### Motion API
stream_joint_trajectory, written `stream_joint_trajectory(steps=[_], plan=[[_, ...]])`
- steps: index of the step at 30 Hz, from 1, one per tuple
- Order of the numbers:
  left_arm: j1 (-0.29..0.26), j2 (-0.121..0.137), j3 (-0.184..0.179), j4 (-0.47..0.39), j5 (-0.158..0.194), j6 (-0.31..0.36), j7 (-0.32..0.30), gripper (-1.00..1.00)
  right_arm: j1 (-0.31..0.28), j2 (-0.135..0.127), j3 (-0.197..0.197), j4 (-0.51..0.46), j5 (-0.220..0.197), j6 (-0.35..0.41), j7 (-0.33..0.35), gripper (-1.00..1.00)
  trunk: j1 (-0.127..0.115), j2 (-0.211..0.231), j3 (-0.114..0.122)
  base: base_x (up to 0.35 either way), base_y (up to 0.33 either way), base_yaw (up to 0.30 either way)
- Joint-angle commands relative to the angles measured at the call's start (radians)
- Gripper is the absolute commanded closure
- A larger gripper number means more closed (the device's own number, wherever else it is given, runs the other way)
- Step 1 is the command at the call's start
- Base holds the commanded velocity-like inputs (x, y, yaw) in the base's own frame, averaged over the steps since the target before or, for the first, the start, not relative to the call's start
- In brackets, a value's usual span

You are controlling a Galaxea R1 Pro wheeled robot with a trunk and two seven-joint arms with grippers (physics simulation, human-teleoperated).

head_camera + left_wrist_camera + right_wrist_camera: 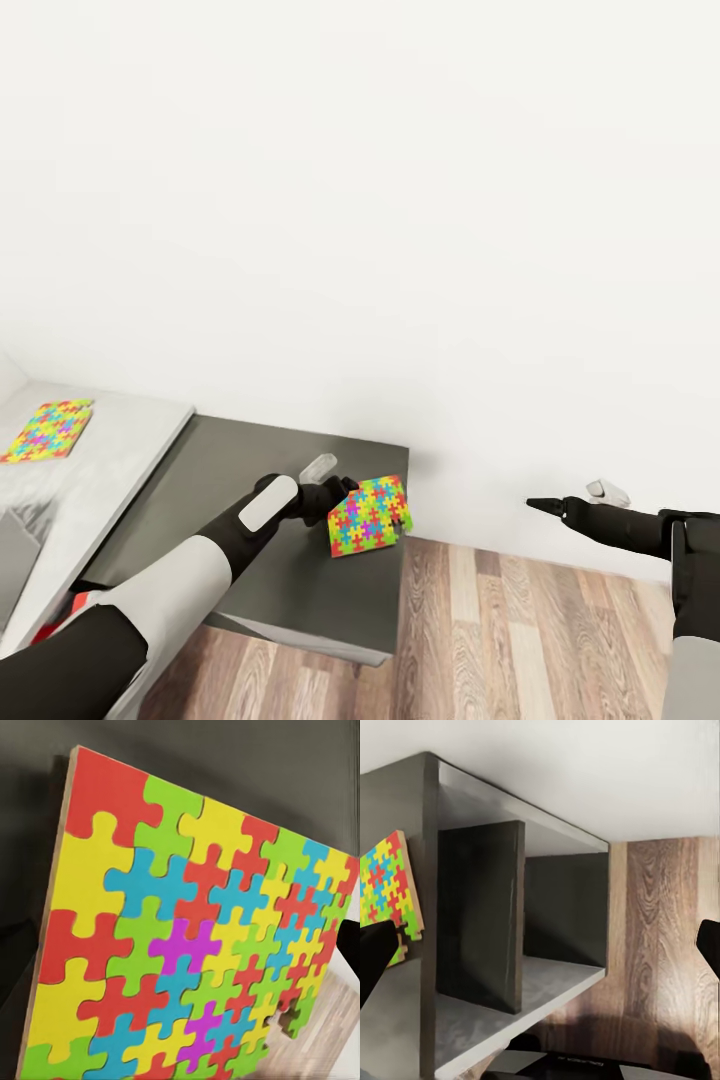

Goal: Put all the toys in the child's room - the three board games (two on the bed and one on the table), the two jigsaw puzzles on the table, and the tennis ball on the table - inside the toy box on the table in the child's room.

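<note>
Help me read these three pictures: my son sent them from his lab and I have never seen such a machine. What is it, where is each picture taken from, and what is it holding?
This is a simulated robot with two arms. The big picture comes from a camera on its head, looking down over both arms. The other two come from cameras near each arm's end effector.

In the head picture the left end effector holds a colourful jigsaw puzzle, tilted up above the dark grey table. The left wrist picture shows that same puzzle very close. A second jigsaw puzzle lies flat on a light grey surface at the far left.

The right end effector hangs over the wooden floor, and looks empty. Whether it is open or shut, I cannot tell. Its wrist picture looks at the table from the side and shows its open shelves.
</note>
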Motion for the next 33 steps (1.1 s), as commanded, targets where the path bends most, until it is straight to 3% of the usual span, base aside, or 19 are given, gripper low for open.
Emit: stream_joint_trajectory(steps=[1,14,33], plan=[[-0.001,0.001,-0.004,-0.002,0.011,-0.001,0.009,-1.0,-0.001,0.0,-0.001,-0.001,0.01,0.006,0.01,-1.0,0.001,-0.002,-0.002,0.0,0.0,-0.24],[-0.001,0.0,-0.004,-0.002,0.011,0.0,0.008,-1.0,-0.001,0.0,-0.001,-0.001,0.01,0.006,0.01,-1.0,0.001,-0.002,-0.002,0.0,0.0,-0.23],[-0.001,0.001,-0.004,-0.002,0.011,0.0,0.008,-1.0,-0.001,0.0,-0.001,-0.001,0.01,0.006,0.011,-1.0,0.001,-0.002,-0.002,0.0,0.0,-0.035]])
